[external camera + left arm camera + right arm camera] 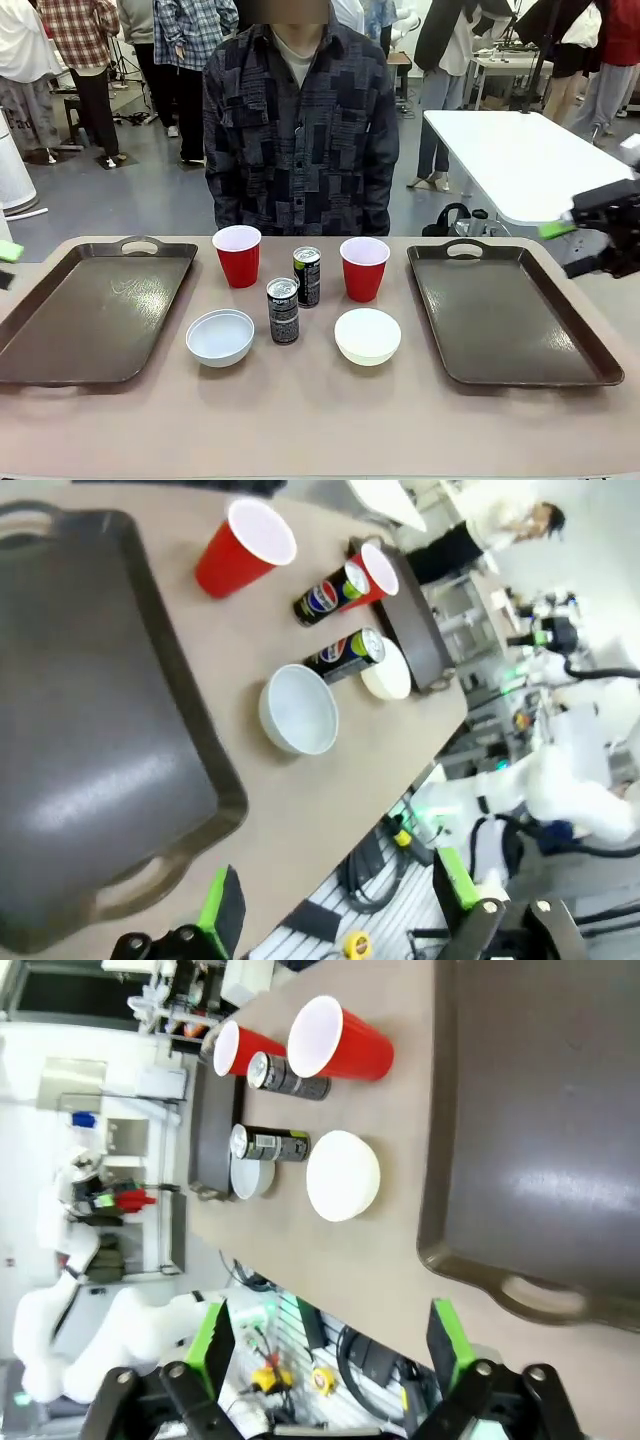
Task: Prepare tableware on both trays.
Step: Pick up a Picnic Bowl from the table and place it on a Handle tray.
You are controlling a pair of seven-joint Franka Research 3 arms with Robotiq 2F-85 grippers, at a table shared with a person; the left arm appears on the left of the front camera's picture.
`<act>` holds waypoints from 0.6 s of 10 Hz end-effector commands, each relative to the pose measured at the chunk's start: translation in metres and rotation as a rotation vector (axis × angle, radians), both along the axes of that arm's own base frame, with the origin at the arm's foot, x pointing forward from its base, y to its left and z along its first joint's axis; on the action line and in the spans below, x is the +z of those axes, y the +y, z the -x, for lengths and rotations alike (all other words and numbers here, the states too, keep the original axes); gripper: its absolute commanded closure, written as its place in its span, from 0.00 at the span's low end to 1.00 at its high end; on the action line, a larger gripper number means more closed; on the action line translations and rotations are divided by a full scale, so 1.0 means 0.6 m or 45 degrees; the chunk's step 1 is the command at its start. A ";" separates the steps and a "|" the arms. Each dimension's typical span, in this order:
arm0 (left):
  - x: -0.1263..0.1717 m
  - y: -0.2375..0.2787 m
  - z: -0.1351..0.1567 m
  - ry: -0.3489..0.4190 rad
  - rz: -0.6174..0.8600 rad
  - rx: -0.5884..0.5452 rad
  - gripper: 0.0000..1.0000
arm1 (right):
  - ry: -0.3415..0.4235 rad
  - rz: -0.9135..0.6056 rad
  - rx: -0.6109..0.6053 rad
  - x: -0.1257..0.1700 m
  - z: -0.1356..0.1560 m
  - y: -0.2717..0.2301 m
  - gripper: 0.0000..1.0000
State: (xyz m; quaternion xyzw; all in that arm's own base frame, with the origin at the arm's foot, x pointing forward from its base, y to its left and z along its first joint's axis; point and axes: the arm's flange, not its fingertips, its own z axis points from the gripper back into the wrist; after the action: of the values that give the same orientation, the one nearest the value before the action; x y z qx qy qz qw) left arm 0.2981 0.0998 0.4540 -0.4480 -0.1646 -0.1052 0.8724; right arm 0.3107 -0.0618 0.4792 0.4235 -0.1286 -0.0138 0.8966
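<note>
Beige table point(300, 430) carries empty trays point(90, 310) left and right, cups point(238, 258), bowls point(221, 338) and cans point(283, 312) bunched between; left gripper point(338, 895) and right gripper point(330, 1338) hang wide open, empty; crowded cans could topple if brushed.

Front across table point(320, 420), wrists above, sharing cups point(238, 255)

glossy plastic trays point(95, 310), matt tabletop point(320, 420)
</note>
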 end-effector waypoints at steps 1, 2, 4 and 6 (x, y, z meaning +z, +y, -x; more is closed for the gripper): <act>-0.041 0.023 0.066 -0.017 0.100 0.094 0.00 | 0.001 -0.070 -0.054 -0.169 0.205 0.021 0.00; -0.035 0.059 0.082 -0.017 0.119 0.124 0.00 | 0.025 -0.076 -0.057 -0.179 0.223 0.001 0.00; -0.025 0.069 0.096 -0.010 0.107 0.158 0.00 | 0.041 -0.051 0.009 -0.187 0.251 -0.017 0.00; -0.007 0.068 0.094 0.003 0.060 0.176 0.00 | 0.048 -0.042 0.051 -0.185 0.254 -0.012 0.00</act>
State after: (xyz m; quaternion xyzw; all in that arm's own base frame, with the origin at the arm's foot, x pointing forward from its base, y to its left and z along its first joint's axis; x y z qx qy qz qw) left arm 0.2491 0.1611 0.4537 -0.4626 -0.1905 -0.0363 0.8651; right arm 0.2219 -0.1628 0.4453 0.4460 -0.0963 -0.0206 0.8896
